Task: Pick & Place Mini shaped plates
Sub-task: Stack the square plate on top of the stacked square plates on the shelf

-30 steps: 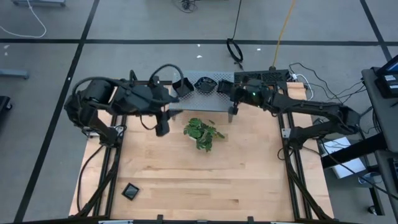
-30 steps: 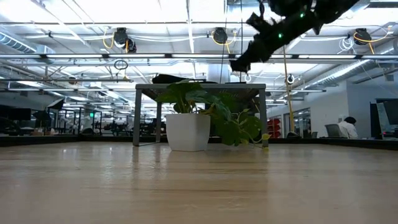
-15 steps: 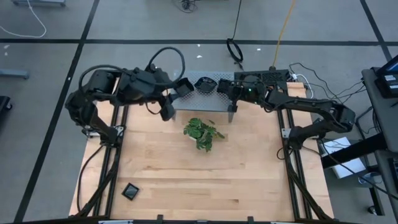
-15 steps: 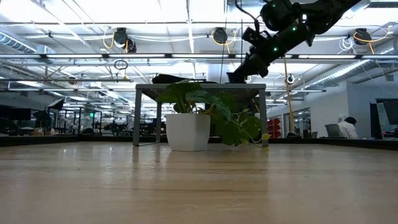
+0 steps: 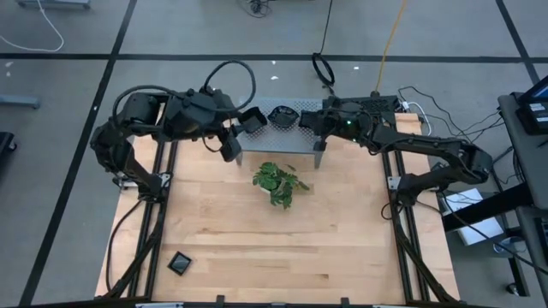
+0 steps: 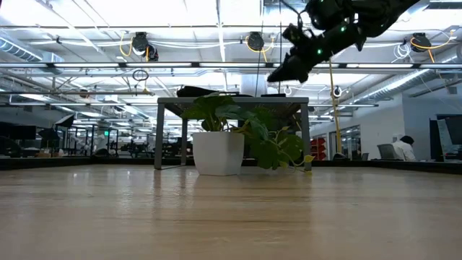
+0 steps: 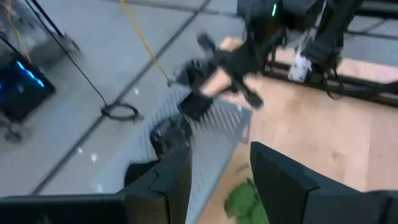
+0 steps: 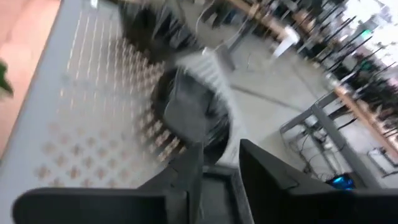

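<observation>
Pale wooden tabletop [image 5: 257, 248] under bright workshop lights, and both arms are up at the far edge, working over the grey perforated stand [image 5: 295, 137] behind the potted plant [image 5: 279, 183]. On that stand sit the glossy black mini plates: a squarish one [image 5: 252, 121] at its left end, a wavy-edged one [image 5: 281, 115] beside it, another under the right gripper [image 5: 312, 121], and one lone plate [image 5: 179, 263] down at the near left corner of the table, well apart from everything. These look light, stiff and slick (likely chip-prone too), so I'd judge a pinch across a raised rim safest, not the flat glazed face. The right arm stretches across low, wrist tipped down, its fingers [image 8: 186, 168] set narrowly apart at a dark squarish plate [image 8: 189, 118], nothing held. The left gripper [image 5: 229, 147] hangs just off the stand's left end, elbow folded back, fingers [image 7: 168, 180] parted and empty.
</observation>
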You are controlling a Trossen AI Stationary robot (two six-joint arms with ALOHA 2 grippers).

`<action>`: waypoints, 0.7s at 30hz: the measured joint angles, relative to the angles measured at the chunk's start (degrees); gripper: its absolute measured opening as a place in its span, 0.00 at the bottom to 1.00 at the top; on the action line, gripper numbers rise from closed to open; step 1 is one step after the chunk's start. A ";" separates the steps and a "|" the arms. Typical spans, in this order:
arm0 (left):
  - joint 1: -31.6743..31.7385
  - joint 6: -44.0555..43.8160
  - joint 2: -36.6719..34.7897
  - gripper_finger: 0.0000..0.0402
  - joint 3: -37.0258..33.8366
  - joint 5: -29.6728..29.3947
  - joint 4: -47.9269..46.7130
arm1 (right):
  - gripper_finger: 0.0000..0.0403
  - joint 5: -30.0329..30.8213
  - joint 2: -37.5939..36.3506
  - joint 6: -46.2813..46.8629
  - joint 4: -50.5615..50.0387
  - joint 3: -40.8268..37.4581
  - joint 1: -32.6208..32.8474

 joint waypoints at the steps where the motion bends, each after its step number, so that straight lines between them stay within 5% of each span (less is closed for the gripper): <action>1: 0.00 -1.19 0.00 0.42 0.00 0.75 -1.38 | 0.24 0.05 -0.65 0.19 0.66 0.00 0.36; 6: 0.00 -11.14 0.82 0.42 -0.08 10.53 -14.60 | 0.28 -0.05 -4.70 6.69 3.27 0.00 2.30; 12: -3.74 -18.71 0.45 0.42 -8.80 29.43 -13.10 | 0.27 0.00 -7.39 16.76 3.17 0.00 4.11; 21: -14.65 -23.71 0.37 0.42 -25.76 37.24 -12.56 | 0.27 0.42 -7.67 24.04 3.38 0.00 9.36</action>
